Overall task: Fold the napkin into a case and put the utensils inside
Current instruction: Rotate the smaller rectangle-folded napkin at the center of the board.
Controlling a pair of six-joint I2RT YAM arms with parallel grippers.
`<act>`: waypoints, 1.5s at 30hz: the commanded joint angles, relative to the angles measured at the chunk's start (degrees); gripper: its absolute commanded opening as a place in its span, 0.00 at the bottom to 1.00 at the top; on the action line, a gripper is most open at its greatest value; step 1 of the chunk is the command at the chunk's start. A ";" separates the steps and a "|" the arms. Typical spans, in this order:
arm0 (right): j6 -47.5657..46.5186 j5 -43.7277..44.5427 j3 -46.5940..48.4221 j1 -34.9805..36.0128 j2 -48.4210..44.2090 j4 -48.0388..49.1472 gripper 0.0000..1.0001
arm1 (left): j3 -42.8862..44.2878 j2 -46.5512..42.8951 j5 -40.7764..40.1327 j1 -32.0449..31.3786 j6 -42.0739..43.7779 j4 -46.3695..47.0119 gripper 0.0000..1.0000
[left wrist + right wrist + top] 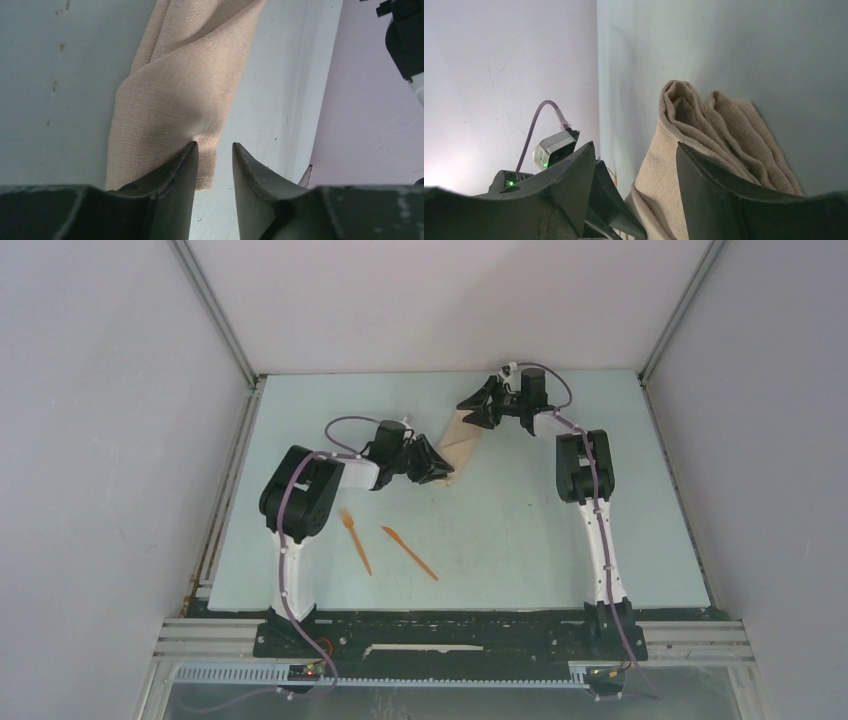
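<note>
The beige napkin (pixel 463 443) lies folded into a narrow oblong strip near the back middle of the table, with bunched layers at its far end (pixel 719 125). My left gripper (pixel 436 464) is at the strip's near end. Its jaws stand a little apart over the near corner (pixel 200 100), with the left fingertip (pixel 187 155) on the cloth. My right gripper (pixel 478 409) is open at the far end, with the cloth partly between its jaws. The orange fork (pixel 355 540) and the orange knife (pixel 409 553) lie side by side on the table in front of the left arm, untouched.
The pale blue table (pixel 520 530) is enclosed by white walls at the back and on both sides. The back wall (pixel 499 75) is close behind the right gripper. The left arm's fingers and camera show in the right wrist view (pixel 554 150).
</note>
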 commanded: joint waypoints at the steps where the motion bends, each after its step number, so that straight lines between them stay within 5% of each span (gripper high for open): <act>1: -0.19 -0.45 4.79 -0.31 -0.12 -3.21 0.68 | 0.37 -4.13 -2.46 -0.08 5.17 -5.47 0.47; 8: -14.15 4.64 0.19 -0.90 -14.82 -26.73 0.71 | 3.16 -17.19 -1.93 0.55 11.97 -11.37 0.69; 15: -15.48 4.13 -16.69 -2.31 -23.56 -24.27 0.72 | 8.38 -8.75 -4.18 3.11 11.09 -14.96 0.76; 21: -15.00 4.13 -18.72 -1.68 -20.57 -22.08 0.78 | 9.44 -2.45 -3.49 3.91 8.56 -13.92 0.80; 35: -21.06 10.48 0.71 3.09 -6.97 -33.58 0.77 | -2.67 -7.06 -5.43 -5.48 -0.44 -1.47 0.70; 45: -25.62 5.24 11.57 7.62 -2.32 -37.42 0.77 | 3.77 -2.82 -7.13 -12.25 -4.08 1.74 0.76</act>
